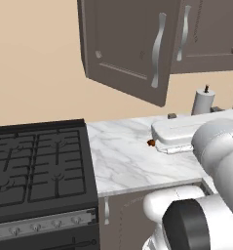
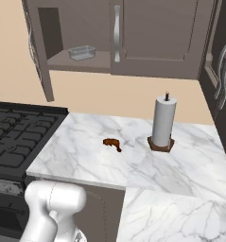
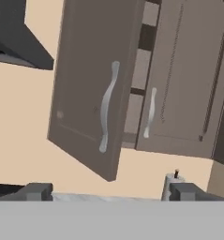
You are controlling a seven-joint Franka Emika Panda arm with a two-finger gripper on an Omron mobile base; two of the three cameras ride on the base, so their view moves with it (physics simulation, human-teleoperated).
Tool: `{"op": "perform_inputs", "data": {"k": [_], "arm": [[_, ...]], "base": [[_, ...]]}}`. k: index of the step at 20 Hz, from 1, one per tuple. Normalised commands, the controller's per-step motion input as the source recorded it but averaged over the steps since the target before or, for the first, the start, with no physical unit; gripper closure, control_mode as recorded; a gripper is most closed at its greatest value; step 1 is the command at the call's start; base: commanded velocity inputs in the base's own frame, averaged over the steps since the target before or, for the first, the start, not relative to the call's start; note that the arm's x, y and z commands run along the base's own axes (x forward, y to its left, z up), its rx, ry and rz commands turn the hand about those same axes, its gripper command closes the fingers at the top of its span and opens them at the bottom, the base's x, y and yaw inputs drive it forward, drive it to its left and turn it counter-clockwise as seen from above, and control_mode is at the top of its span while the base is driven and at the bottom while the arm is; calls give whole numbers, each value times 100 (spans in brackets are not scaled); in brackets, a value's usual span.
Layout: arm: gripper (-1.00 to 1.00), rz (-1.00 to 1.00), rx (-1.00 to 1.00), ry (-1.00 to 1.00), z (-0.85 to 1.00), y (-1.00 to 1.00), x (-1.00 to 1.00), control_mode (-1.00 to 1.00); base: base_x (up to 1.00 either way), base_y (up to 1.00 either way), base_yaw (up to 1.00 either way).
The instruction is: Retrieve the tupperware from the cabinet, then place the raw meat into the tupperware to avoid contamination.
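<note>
Tool (image 3: 111,192) spread wide and grasping nothing; two dark tips standing far apart at the bottom of the hand view, aimed up at the cabinet (image 3: 179,75) from below and in front.

Left door (image 3: 92,89) swung out toward the camera, curved silver handle (image 3: 108,105) on its face; dark gap beside its free edge leading into the cabinet.

Tupperware (image 2: 82,52) resting on the inner shelf (image 2: 79,60), inside the opened left bay, toward the back; higher than the tool and behind the swung door as sighted along the hand; hidden by the door panel in the hand view. Long side lying roughly across the shelf, slightly skewed; a grip across the short side looks the likelier fit. Shallow, lidless, translucent pale grey, walls thin enough to flex under a hard squeeze, probably.

Reach judged to need passing round the door edge rather than through it; risk of clipping that edge.

Raw meat (image 2: 112,143) lying on the marble worktop (image 2: 180,165), well below the shelf, near the paper towel roll (image 2: 163,121); small, reddish-brown, thick at one end.
</note>
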Motion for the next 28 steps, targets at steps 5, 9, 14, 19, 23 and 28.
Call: {"op": "perform_inputs", "data": {"k": [5,9,14,19,23,28], "arm": [[-100,-1,11,-2,0,-65,-65,-100],[-100,-3,12,0,0,-63,-49,-100],[-100,-3,14,5,8,-60,-22,-100],[-100,1,6,18,0,-37,19,-100],[-100,1,5,18,0,-31,39,-100],[-100,2,4,9,0,-22,34,-100]], "base": [[0,0,0],[0,0,0],[0,0,0],[0,0,0],[0,0,0],[0,0,0]]}}
